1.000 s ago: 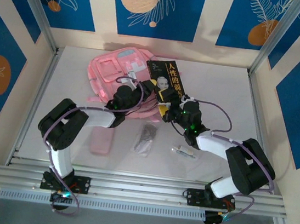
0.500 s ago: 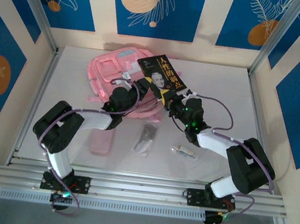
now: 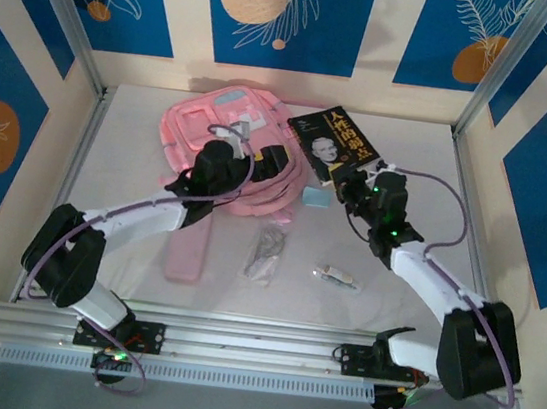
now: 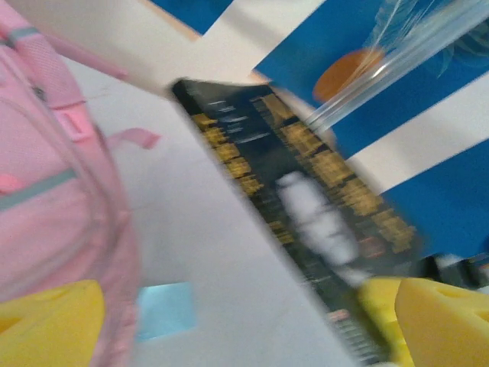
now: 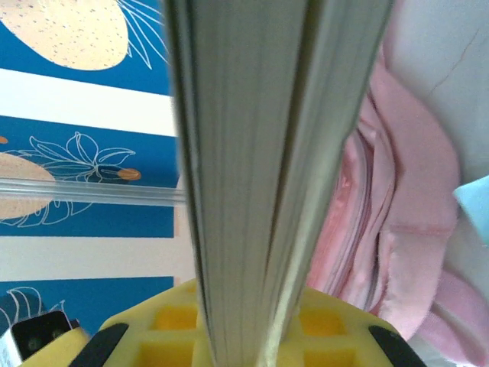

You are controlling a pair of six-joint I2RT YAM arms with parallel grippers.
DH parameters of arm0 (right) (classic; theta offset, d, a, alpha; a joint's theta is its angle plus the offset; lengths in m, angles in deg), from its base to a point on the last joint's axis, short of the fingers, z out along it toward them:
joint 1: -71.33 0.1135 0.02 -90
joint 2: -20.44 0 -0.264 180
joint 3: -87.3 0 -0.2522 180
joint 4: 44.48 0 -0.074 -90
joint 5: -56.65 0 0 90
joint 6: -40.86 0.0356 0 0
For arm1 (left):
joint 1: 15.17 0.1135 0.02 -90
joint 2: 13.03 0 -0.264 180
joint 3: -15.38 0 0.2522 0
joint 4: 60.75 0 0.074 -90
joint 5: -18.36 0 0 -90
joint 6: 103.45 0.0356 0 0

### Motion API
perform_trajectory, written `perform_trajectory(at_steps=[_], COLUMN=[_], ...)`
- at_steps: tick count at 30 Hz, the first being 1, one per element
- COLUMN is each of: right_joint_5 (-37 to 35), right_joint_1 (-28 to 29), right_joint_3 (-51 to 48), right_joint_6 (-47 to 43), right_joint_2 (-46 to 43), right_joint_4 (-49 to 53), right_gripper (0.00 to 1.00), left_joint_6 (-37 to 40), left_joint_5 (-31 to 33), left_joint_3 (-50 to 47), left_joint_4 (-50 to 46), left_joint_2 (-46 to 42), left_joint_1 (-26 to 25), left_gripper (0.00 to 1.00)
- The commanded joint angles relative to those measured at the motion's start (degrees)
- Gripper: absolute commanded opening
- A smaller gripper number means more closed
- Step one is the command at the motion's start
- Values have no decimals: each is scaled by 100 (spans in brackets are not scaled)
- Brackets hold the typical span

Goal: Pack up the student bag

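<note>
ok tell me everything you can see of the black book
The black book is a thick paperback with a dark cover, gold Chinese lettering and a pale portrait of a man. The right hand is shut on its near edge, with yellow pads either side of the cream page edges. It is held cover up and tilted, to the right of the pink student bag, with bare table between them in the left wrist view.

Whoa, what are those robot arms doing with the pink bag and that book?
They are packing the bag. The right claw is shut on a black book, holding it just right of the bag, not yet inside. The left claw is open over the bag's right edge. A pink pencil case lies on the table.
</note>
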Motion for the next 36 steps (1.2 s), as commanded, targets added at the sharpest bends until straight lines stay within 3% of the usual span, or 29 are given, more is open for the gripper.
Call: perform_trajectory(at_steps=[1,9,22,31,34,36], right_joint_5=[298,985,1483,1513,1510,1513], right_joint_1=[-412,-1385,-1566,-1553,-1533,-1514], right_joint_3=[306,327,-90,-121,-113,-107], right_joint_6=[-849,-1370,-1275,-1292,-1324,-1385], right_joint_2=[-650,-1383,-1488,-1505,-1479,-1465], right_joint_4=[699,1836,1636,1655,1656,1698], right_gripper=[5,6,4,3,3,3], left_joint_6=[2112,3523,4325,4462,4451,4342], left_joint_5=[-3,253,1251,850,573,425], left_joint_3=[883,2186,3208,3519,3585,3638], left_joint_4=[-2484,-4217,-4809,-5173,-5307,-5396], left_joint_2=[265,1439,2798,3420,3500,3454], left_joint_1=[92,162,420,610,626,637], left_gripper=[96,93,80,50,24,0])
